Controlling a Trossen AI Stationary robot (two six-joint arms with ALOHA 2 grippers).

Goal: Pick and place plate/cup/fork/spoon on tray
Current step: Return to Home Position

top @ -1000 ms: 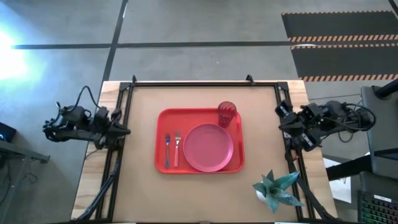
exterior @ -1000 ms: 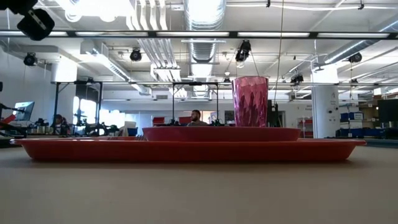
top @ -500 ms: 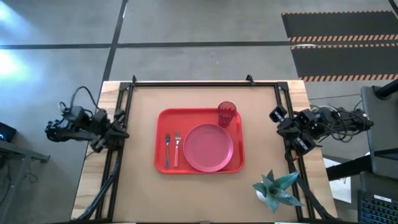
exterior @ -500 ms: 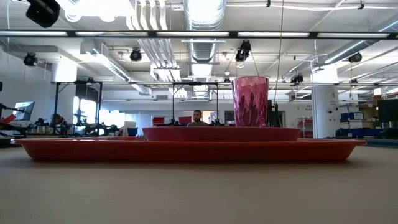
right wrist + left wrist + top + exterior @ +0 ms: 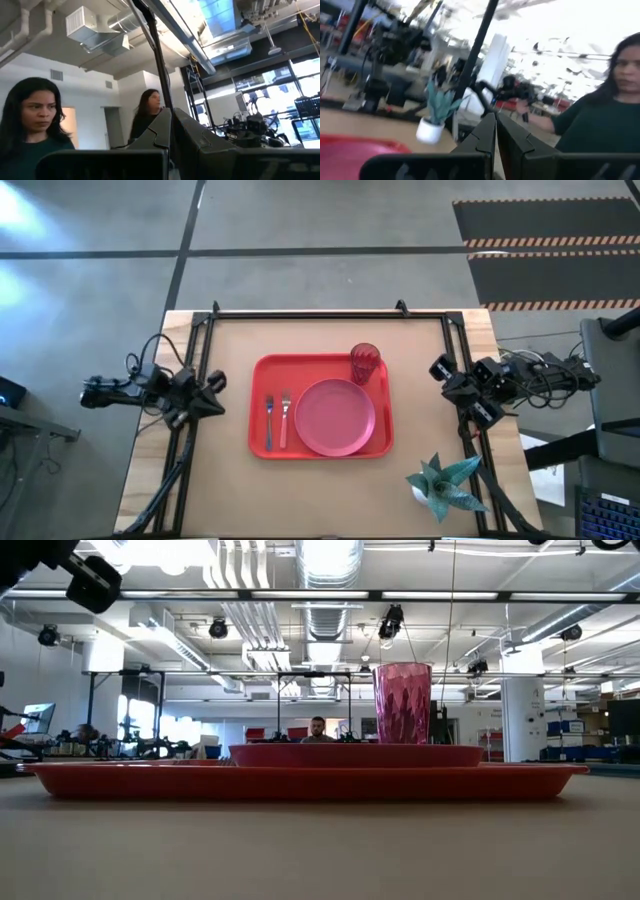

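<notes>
Arms sit at opposite table edges, both clear of the tray. The left gripper [image 5: 213,406] is over the table's left edge beside the frame rail, fingers pressed together and holding nothing; its wrist view shows the two fingers [image 5: 485,137] meeting in a closed seam.

The tray [image 5: 260,443] lies at the table's centre. On its left part the spoon [image 5: 268,420] and the fork [image 5: 284,418] lie side by side, parallel, the spoon nearer the tray's left rim. The plate [image 5: 335,417] occupies the tray's right part, just beside the fork. The cup [image 5: 364,364] stands upright in the far right corner, at the plate's rim.

The right gripper [image 5: 441,369] is over the table's right edge, fingers likewise closed and empty. A potted plant [image 5: 443,484] stands near the table's front right corner.
</notes>
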